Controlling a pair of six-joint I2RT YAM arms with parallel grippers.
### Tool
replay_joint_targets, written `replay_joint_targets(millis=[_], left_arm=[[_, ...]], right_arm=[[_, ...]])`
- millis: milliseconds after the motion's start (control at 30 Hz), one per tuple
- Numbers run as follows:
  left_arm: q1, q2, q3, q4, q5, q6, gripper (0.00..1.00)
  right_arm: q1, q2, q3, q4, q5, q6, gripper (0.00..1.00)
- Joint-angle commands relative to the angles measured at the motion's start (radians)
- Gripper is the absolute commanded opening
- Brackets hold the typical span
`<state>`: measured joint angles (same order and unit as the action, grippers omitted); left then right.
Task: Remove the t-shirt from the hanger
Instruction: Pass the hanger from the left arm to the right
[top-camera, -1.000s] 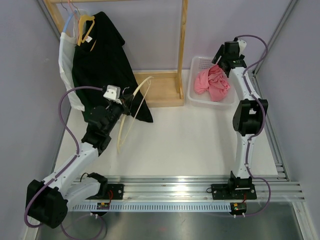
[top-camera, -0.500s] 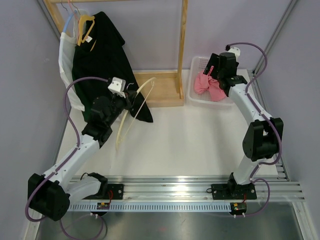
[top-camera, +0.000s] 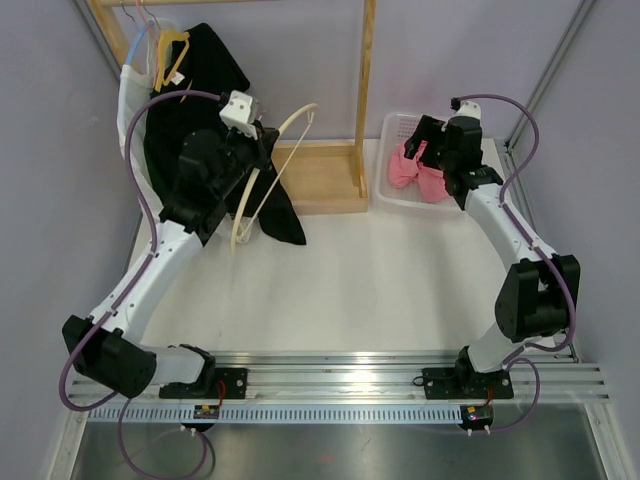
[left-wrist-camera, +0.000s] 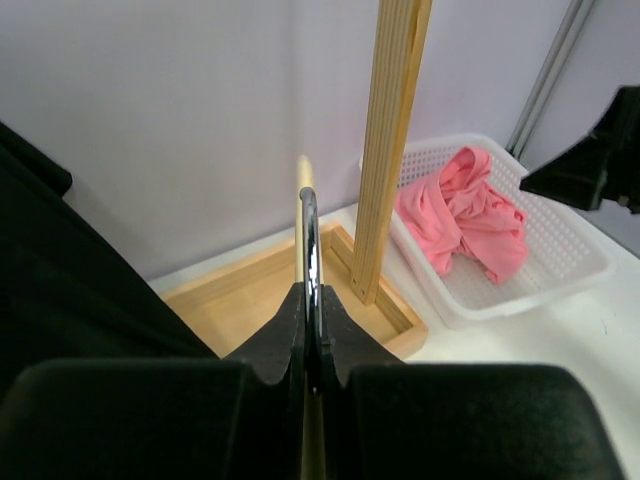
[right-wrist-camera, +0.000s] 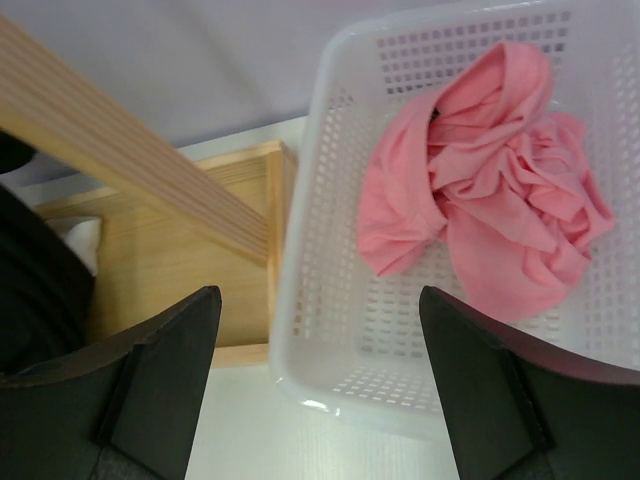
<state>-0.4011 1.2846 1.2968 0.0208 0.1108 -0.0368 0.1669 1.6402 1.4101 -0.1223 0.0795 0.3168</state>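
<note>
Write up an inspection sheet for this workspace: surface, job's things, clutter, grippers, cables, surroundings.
Surface: white table carries the wooden rack and a white basket.
Job's things: bare hanger held up off the table; black t-shirt hanging on a yellow hanger; pink garment crumpled in the basket.
Clutter: white garment hanging beside the black t-shirt.
Grippers: left gripper shut on the bare hanger; right gripper open above the basket, holding nothing.
Cables: purple cables loop off each arm; nothing seen snagged.
Surroundings: lilac walls; metal rail at the near edge.
</note>
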Motion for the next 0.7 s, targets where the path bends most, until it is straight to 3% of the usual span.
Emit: replay_joint_targets(millis=[0, 133, 267, 500, 667], left_arm=[[-0.004, 0.056, 0.128, -0.010, -0.011, 0.011, 0.00], [-0.002, 0.140, 0.255, -0.045, -0.075, 0.011, 0.00], [0.005, 0.202, 0.338, -0.067, -0.049, 0.014, 0.00], [0.011, 0.136, 0.231, 0.039, -0.014, -0.066, 0.00], [0.011, 0.101, 0.245, -0.073, 0.018, -0.069, 0.00]], right_arm=[[0.013, -0.109, -0.031, 0.112, -0.139, -0.007, 0.88], [0.025, -0.131, -0.056, 0.171, -0.173, 0.002, 0.88], [0.029, -0.134, -0.057, 0.182, -0.216, 0.001, 0.87], [0.043, -0.129, -0.079, 0.308, -0.533, 0.097, 0.86], [0.144, -0.152, -0.170, 0.476, -0.572, -0.080, 0.87]])
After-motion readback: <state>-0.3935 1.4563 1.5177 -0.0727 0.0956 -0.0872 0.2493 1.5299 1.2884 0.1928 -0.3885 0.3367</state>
